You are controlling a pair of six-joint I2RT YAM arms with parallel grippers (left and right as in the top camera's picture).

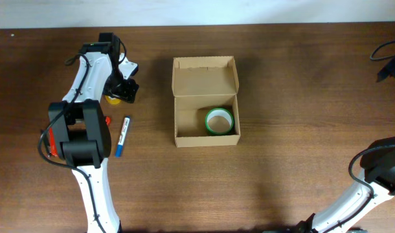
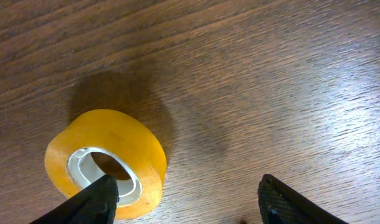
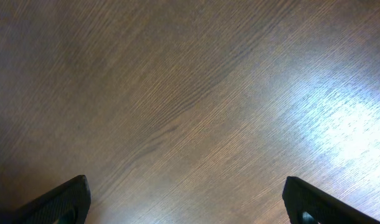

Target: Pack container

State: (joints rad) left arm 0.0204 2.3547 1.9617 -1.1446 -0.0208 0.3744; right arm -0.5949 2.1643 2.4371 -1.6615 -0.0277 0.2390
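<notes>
Left gripper [image 2: 187,200] stands open, empty, yellow tape roll [image 2: 106,155] at its ten o'clock — right gripper [image 3: 187,200] wide, empty. The cardboard container [image 1: 204,76] looks light, crushable — grip its wall.

Wrist view of my left gripper [image 2: 187,183] above a brown wood-grain table [image 2: 258,74]. My two dark fingers [image 2: 283,202] enter from the lower edge, spread wide, with bare wood and part of a tape roll between them. A yellow tape roll [image 2: 115,140] with a white core lies flat at lower left. The finger on that side overlaps its near rim and hole; contact cannot be told. A soft shadow lies beyond the roll.
</notes>
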